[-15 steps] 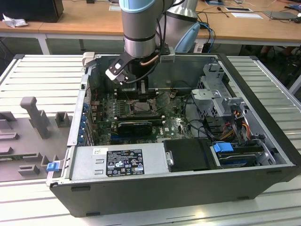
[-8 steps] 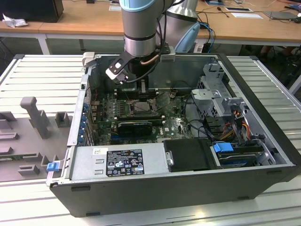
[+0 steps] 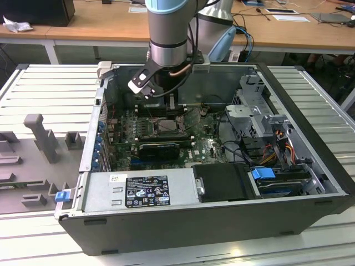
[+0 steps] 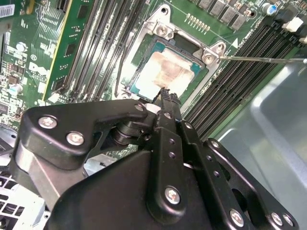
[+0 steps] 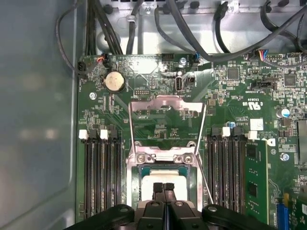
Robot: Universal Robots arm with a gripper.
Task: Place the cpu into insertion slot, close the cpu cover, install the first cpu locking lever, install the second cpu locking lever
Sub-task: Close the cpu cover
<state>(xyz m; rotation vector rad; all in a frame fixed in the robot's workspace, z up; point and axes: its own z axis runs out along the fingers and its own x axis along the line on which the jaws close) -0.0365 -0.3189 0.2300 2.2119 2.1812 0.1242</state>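
Observation:
The cpu (image 4: 168,72) lies flat in the insertion slot (image 4: 144,57), its pale metal face up. It shows in both wrist views, the cpu (image 5: 149,178) partly behind my fingers. My gripper (image 5: 164,188) is shut, its fingertips (image 4: 166,94) pressed together with nothing between them, right over the chip's edge. Whether they touch it I cannot tell. The cpu cover (image 5: 165,106) stands swung open beyond the slot. Two thin wire locking levers (image 5: 205,163) (image 5: 131,139) stick up unlatched on either side. In the exterior view my gripper (image 3: 168,106) reaches down into the case above the slot (image 3: 166,127).
Long black memory slots (image 5: 103,177) (image 5: 230,177) flank the socket on both sides. A black card (image 3: 160,148) and the power supply (image 3: 138,188) lie nearer the case front. Cables (image 5: 158,24) hang along the far wall. The drive cage (image 3: 260,119) fills the exterior view's right.

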